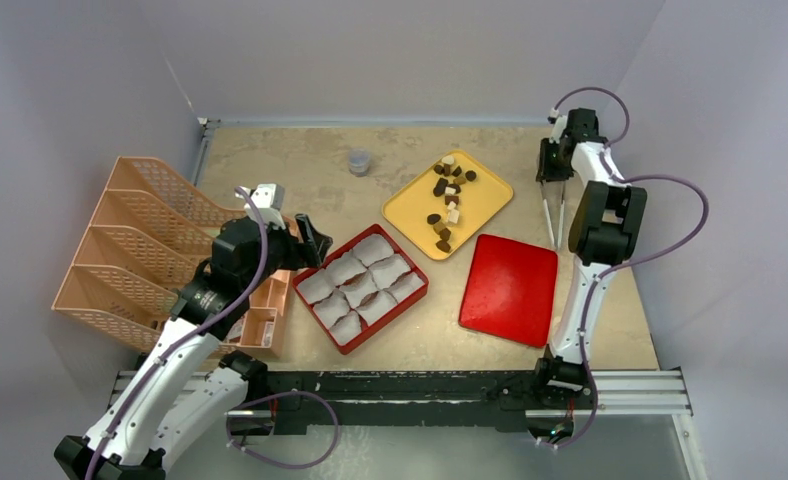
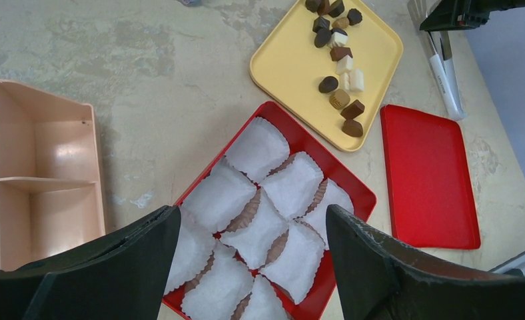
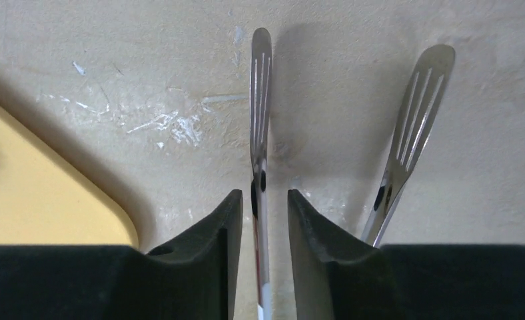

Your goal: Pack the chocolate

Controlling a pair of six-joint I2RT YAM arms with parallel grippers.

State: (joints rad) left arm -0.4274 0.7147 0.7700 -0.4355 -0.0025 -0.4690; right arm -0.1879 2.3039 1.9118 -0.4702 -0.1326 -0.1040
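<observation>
Chocolate (image 2: 340, 53): loose dark, light-brown and cream pieces scattered on the yellow tray (image 2: 293, 67) at the far side of the table (image 2: 146, 60).
Left gripper (image 2: 252, 220): fingers spread wide, hanging over the far left corner of the red box (image 2: 353, 190).
Red box: lined with white paper cups (image 2: 258, 148), between the yellow tray and the peach organizer (image 2: 53, 173).
Right gripper (image 3: 264, 197): fingers narrow, one slotted arm of the metal tongs (image 3: 262, 87) between them, the other arm outside; clamped or merely close, cannot tell.
Red lid (image 2: 426, 180): flat on the table beside the box.
</observation>
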